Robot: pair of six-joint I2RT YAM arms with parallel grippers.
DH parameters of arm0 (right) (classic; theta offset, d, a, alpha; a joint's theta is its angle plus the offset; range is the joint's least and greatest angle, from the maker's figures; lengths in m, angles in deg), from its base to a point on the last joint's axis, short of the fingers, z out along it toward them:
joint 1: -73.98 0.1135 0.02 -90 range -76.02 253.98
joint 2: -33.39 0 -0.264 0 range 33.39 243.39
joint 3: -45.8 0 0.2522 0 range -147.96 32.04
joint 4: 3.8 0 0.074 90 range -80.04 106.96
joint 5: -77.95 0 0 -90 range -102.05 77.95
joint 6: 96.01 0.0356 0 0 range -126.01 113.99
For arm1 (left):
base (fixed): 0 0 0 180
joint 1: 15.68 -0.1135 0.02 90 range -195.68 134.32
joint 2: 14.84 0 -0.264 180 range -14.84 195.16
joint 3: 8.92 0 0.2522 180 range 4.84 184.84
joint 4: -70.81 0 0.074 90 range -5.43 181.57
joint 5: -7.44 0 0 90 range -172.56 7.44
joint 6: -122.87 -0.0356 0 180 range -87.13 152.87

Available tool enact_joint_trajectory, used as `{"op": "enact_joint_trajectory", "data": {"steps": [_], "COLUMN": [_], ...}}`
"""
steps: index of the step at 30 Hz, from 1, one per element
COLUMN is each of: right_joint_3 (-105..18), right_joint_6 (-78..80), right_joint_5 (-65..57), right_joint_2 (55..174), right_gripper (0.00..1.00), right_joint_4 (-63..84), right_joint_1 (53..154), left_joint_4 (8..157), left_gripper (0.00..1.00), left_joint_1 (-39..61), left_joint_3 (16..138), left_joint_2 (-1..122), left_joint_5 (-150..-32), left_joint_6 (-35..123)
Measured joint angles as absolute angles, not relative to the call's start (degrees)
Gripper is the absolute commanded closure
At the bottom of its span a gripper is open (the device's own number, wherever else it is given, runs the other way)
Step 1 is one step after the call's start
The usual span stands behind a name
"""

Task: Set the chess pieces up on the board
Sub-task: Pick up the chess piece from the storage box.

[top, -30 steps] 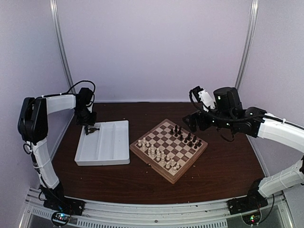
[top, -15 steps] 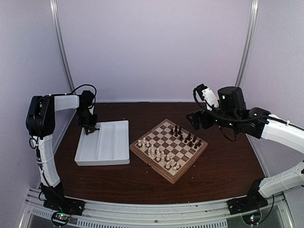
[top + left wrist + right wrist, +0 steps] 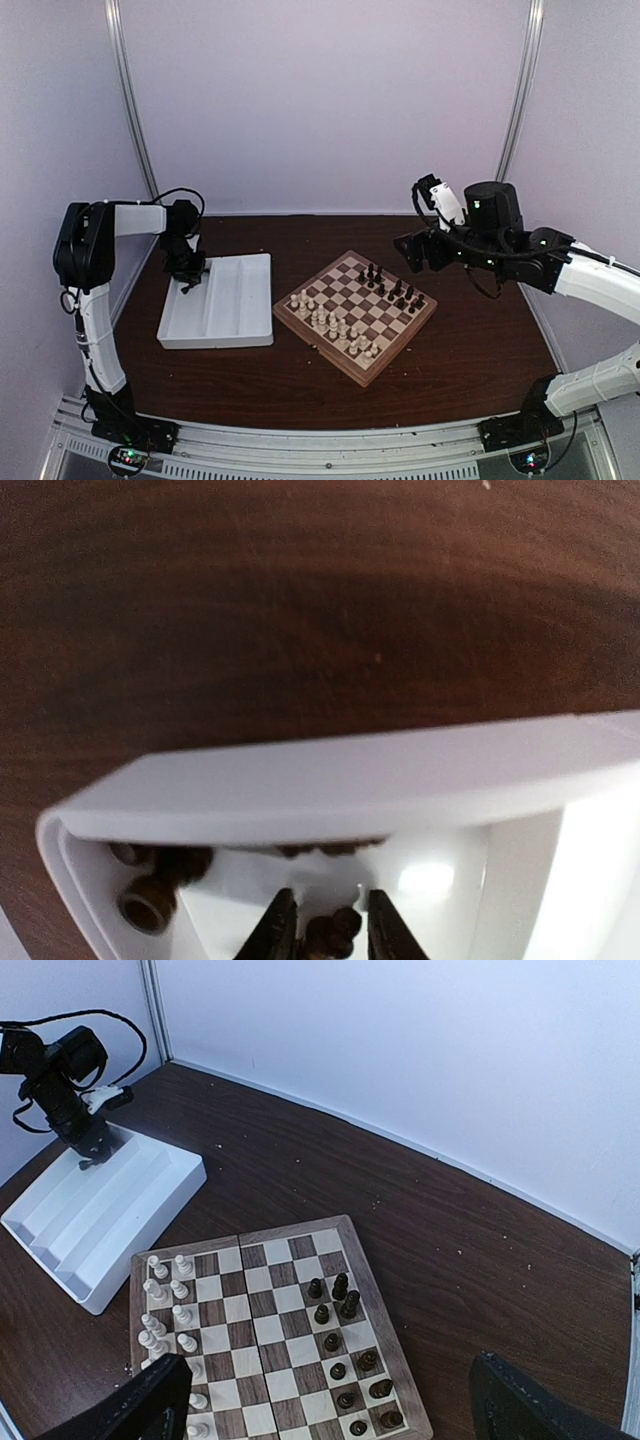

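Note:
Several dark chess pieces [image 3: 390, 288] stand along the right side of the board [image 3: 315, 348], also shown in the right wrist view as chess pieces [image 3: 345, 1310] on the board [image 3: 290, 1231]. My left gripper [image 3: 188, 285] reaches down into the far left corner of the white tray. In the left wrist view this gripper [image 3: 327, 895] has its jaws narrow around a dark piece [image 3: 335, 935] lying on the tray floor, with a sliver of white beside the right finger. More dark pieces [image 3: 150, 905] lie in the corner. My right gripper [image 3: 415, 250] hovers wide open and empty beyond the board's right corner.
Cream-white pieces [image 3: 330, 325] fill the board's left side. The white compartment tray [image 3: 215, 340] lies left of the board on the dark wooden table; its far wall [image 3: 330, 790] rises just ahead of my left fingers. Purple walls enclose the table.
My left gripper has sunk lower into the tray corner and its jaws have narrowed around the dark piece. The right arm has drifted slightly to the right.

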State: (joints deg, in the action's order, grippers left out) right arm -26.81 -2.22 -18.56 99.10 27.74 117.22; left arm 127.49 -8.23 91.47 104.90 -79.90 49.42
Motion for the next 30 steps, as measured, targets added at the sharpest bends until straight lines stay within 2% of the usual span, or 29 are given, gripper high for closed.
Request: {"op": "enact_joint_trajectory", "data": {"steps": [10, 14, 17, 22, 24, 25, 30], "right_joint_3": [-26.57, -26.57, -26.55, -26.40, -26.40, -26.40, -26.40], "right_joint_6": [-2.20, -2.15, -1.85, -1.56, -1.54, -1.52, -1.10], "right_joint_5": [-18.49, -18.36, -18.14, -18.03, -18.01, -18.01, -16.74], "right_joint_2": [99.10, 99.10, 99.10, 98.84, 98.69, 98.58, 98.31], "right_gripper": [0.00, 0.00, 0.00, 0.00, 0.00, 0.00, 0.00], "right_joint_4": [27.04, 26.82, 26.82, 26.82, 26.85, 26.87, 26.89], "right_joint_1": [117.22, 117.22, 117.22, 117.22, 117.22, 117.22, 117.22], "left_joint_4": [127.91, 127.88, 126.79, 125.41, 125.09, 124.96, 122.84], "left_gripper": [0.74, 0.70, 0.78, 0.82, 0.97, 0.99, 0.97], "left_joint_1": [-7.75, -7.38, -7.32, -7.21, -7.14, -7.08, -5.81], "left_joint_3": [75.96, 73.29, 72.52, 71.21, 70.93, 70.71, 67.45], "left_joint_2": [93.64, 91.30, 91.17, 90.56, 90.34, 90.15, 86.47], "left_joint_5": [-88.54, -90.35, -90.72, -90.68, -90.50, -90.46, -89.63], "left_joint_6": [52.27, 52.94, 53.27, 53.60, 53.60, 53.69, 53.99]}}
